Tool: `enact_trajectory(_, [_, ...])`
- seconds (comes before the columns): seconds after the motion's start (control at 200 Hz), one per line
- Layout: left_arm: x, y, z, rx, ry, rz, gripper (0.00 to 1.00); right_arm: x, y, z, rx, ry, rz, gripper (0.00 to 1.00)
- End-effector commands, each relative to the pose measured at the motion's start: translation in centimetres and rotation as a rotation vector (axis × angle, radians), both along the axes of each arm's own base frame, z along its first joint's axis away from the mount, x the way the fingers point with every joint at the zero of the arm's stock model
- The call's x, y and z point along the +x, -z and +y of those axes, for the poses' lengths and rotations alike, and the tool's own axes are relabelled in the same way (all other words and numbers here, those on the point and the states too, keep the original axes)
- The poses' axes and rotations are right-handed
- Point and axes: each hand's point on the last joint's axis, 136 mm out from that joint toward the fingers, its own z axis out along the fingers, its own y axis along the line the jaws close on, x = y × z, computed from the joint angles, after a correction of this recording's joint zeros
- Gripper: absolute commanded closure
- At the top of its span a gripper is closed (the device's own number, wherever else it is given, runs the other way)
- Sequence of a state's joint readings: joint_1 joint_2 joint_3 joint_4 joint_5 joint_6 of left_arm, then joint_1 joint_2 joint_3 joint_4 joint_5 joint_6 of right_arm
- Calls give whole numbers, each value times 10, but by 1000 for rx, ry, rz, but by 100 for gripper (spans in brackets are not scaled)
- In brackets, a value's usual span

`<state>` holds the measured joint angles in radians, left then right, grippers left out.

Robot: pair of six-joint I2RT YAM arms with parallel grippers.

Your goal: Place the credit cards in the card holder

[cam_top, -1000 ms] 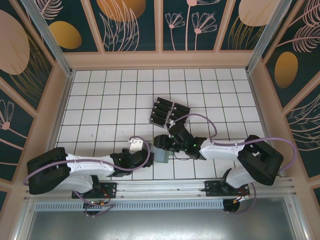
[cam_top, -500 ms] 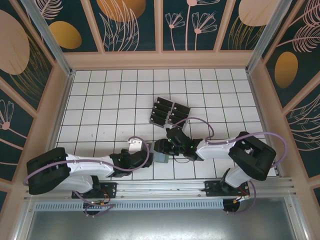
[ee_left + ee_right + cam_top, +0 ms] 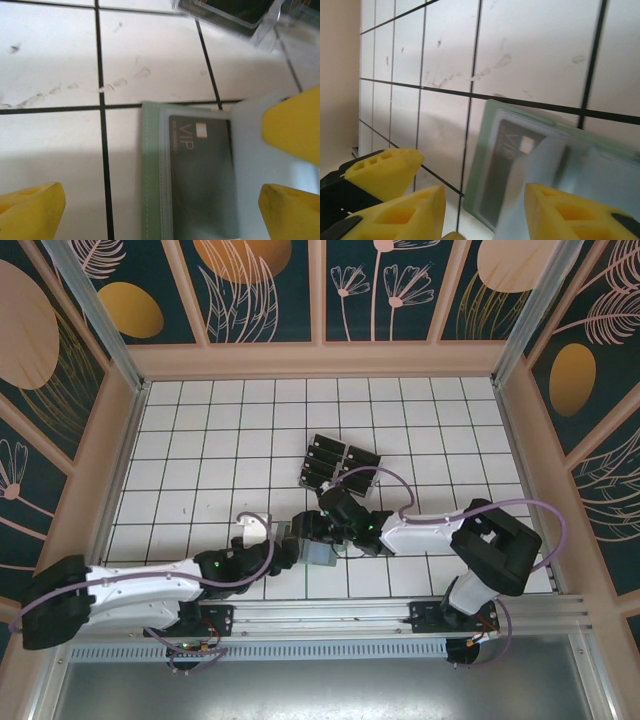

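The sage-green card holder (image 3: 151,170) is laid flat on the white tiled surface (image 3: 50,65), directly between the fingertips of the left end effector (image 3: 160,212). That end effector is spread to its full width and has hold of nothing. It is judged to be moving away from the pouch. A black VIP card (image 3: 200,180) is seen already tucked under the holder's clear window.

The right end effector (image 3: 485,210) is set about half open just above the holder, with a translucent flap (image 3: 545,165) lying between its fingers. That flap is not actually pinched.

Both arms are stretched low and inward with the wrists angled down, so the two end effectors are brought close together. The other credit cards (image 3: 322,468) are stored in the clear rack (image 3: 372,455), beyond the right end effector.
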<state>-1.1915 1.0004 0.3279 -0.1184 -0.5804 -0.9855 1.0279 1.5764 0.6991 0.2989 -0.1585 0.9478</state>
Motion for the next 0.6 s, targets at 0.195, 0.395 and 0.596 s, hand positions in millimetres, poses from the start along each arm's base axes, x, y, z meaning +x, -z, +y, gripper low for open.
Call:
enact_trajectory(0.195, [3, -21, 37, -77, -158, -61, 1, 5, 9, 36, -33, -73, 3, 54])
enact_trajectory(0.395, [2, -16, 37, -68, -164, -42, 1, 17, -12, 49, -42, -121, -50, 55])
enact_trajectory(0.596, [2, -11, 34, -61, -161, -27, 1, 57, -65, 5, -113, -68, -197, 54])
